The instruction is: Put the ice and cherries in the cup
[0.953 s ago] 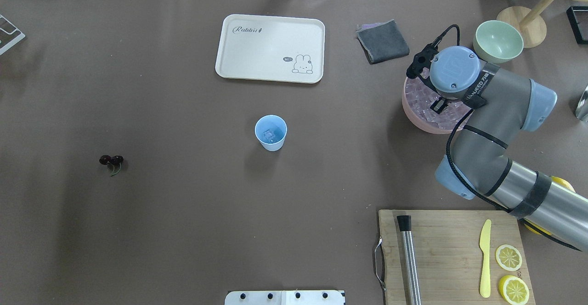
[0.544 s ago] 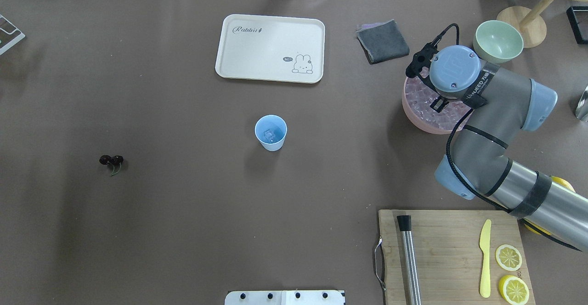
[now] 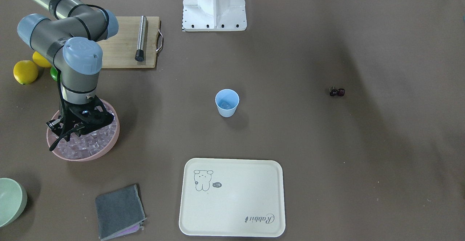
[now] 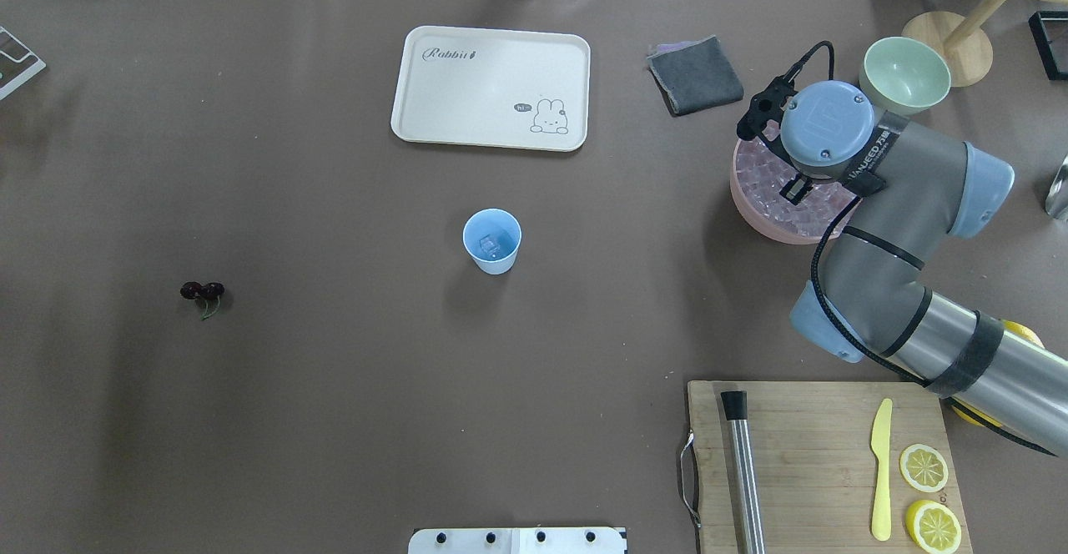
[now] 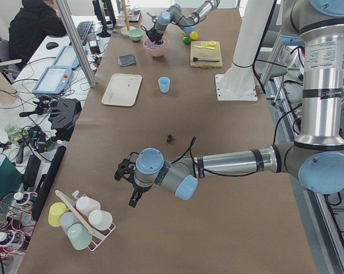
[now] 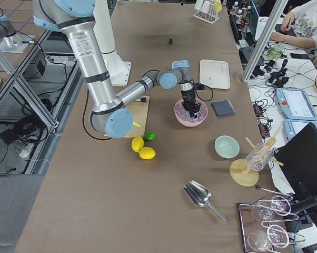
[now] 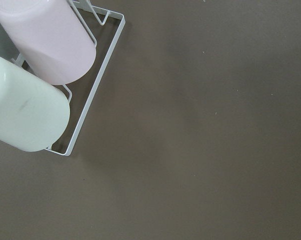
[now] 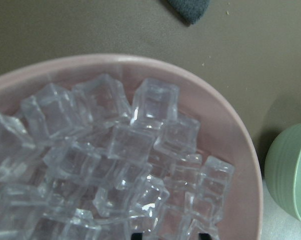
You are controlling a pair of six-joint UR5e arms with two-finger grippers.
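The light-blue cup (image 4: 491, 241) stands upright mid-table with an ice cube (image 4: 489, 244) inside. The cherries (image 4: 202, 290) lie far to its left on the bare table. More ice (image 8: 115, 150) fills the wide pink bowl (image 4: 751, 220) at the right. My right gripper (image 3: 80, 124) points down into that ice. In the right wrist view its fingertips (image 8: 205, 235) stand apart with cubes between them. My left gripper (image 5: 131, 184) hangs over bare table far from the cup. It shows only in the exterior left view, so I cannot tell whether it is open.
A cream tray (image 4: 491, 88) and a grey cloth (image 4: 695, 76) lie behind the cup. A pale green bowl (image 4: 904, 74) stands beside the pink bowl. A cutting board (image 4: 818, 454) holds a muddler, a knife and lemon slices. A cup rack (image 7: 40, 75) sits near my left gripper.
My right wrist has shifted very slightly over the pink bowl. The cup, its cube and the cherries have not moved.
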